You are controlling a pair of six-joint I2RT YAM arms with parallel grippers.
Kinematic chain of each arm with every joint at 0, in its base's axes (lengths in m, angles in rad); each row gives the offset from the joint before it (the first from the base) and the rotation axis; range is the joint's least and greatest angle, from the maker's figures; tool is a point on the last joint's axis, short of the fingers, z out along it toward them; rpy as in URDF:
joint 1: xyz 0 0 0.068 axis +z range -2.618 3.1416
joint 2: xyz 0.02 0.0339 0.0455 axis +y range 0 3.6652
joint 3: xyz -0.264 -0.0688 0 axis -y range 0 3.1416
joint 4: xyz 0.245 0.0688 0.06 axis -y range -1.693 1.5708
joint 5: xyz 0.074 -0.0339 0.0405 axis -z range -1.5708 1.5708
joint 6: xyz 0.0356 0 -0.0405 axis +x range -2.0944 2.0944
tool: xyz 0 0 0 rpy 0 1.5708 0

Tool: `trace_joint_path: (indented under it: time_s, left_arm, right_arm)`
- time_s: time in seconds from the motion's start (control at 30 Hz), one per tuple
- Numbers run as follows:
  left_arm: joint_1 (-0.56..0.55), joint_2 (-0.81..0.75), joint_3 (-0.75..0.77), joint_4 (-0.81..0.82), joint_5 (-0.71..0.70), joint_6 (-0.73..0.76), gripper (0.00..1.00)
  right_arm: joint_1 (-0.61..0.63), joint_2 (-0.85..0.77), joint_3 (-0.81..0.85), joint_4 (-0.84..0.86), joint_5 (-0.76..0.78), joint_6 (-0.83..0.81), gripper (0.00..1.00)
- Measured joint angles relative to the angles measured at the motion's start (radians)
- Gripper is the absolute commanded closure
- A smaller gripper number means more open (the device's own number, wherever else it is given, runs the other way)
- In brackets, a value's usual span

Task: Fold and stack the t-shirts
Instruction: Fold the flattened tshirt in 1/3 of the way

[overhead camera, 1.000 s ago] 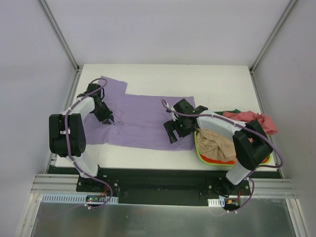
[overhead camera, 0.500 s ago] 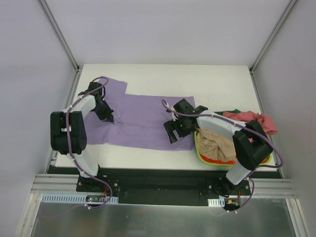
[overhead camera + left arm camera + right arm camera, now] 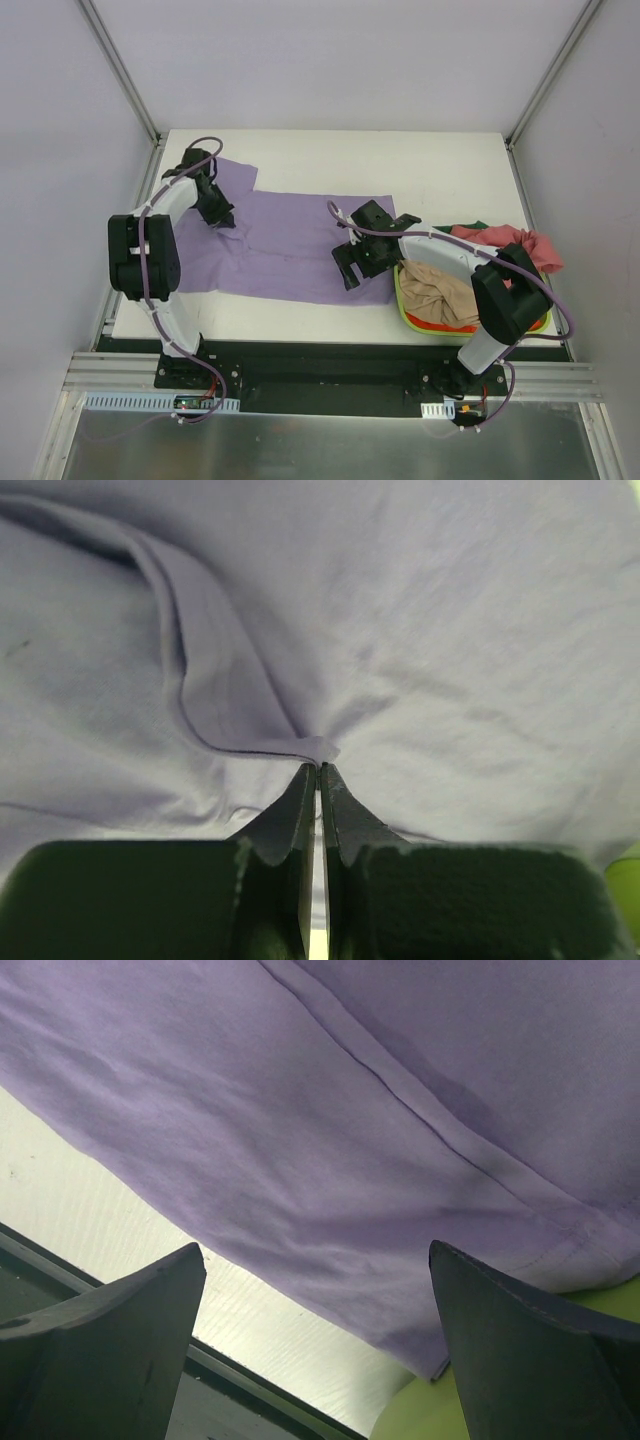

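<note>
A large lavender-purple t-shirt (image 3: 290, 245) lies spread on the white table. My left gripper (image 3: 222, 217) is shut on a pinch of its cloth near the far left sleeve; the left wrist view shows the purple cloth (image 3: 420, 650) bunched at the closed fingertips (image 3: 318, 770). My right gripper (image 3: 348, 272) is open and empty, low over the shirt's near right hem (image 3: 330, 1190). A tan-beige t-shirt (image 3: 438, 288) lies in the lime-green basket (image 3: 402, 312). A pinkish-red t-shirt (image 3: 515, 243) and a bit of a dark green one (image 3: 468, 226) lie in the far part of the basket.
The lime-green basket sits at the table's near right, close to my right gripper; its rim shows in the right wrist view (image 3: 420, 1420). The table's near edge (image 3: 90, 1260) runs just below the hem. White walls with metal posts enclose the table.
My left gripper has moved toward the far left corner, pulling the pinched purple cloth with it. The right arm has not moved.
</note>
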Motion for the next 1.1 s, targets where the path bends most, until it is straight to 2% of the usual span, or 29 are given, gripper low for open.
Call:
trace_joint_path:
  time_s: [0.23,0.43,0.5,0.53,0.6,0.73,0.77,0.93,1.1]
  left_arm:
    - [-0.02,0.096,0.107,0.003,0.025,0.01,1.0]
    - [-0.074,0.18,0.183,0.005,0.077,0.074,0.98]
    - [-0.086,0.198,0.194,0.007,0.091,0.093,0.88]
    - [-0.091,0.203,0.194,0.006,0.099,0.103,0.76]
    - [-0.093,0.207,0.194,0.004,0.105,0.118,0.6]
    - [-0.09,0.207,0.207,0.003,0.108,0.138,0.07]
    - [-0.09,0.207,0.215,0.003,0.111,0.142,0.01]
    - [-0.09,0.136,0.235,0.003,0.127,0.151,0.01]
    - [-0.09,-0.103,0.133,0.032,0.057,0.15,0.01]
  right_arm:
    - [-0.007,0.0,0.0,0.0,0.016,0.0,0.04]
    - [-0.012,0.0,0.0,0.0,0.018,0.0,0.04]
    - [-0.013,0.0,0.0,0.0,0.019,0.0,0.04]
    - [-0.014,0.0,0.0,0.0,0.019,0.0,0.04]
    - [-0.014,0.0,0.0,0.0,0.018,-0.001,0.04]
    - [-0.014,0.0,0.0,0.001,0.018,-0.003,0.04]
    - [-0.014,0.0,0.0,0.002,0.018,-0.003,0.04]
    - [-0.014,-0.008,0.0,0.001,0.021,0.002,0.04]
    - [0.013,-0.039,0.005,-0.002,0.047,0.019,0.04]
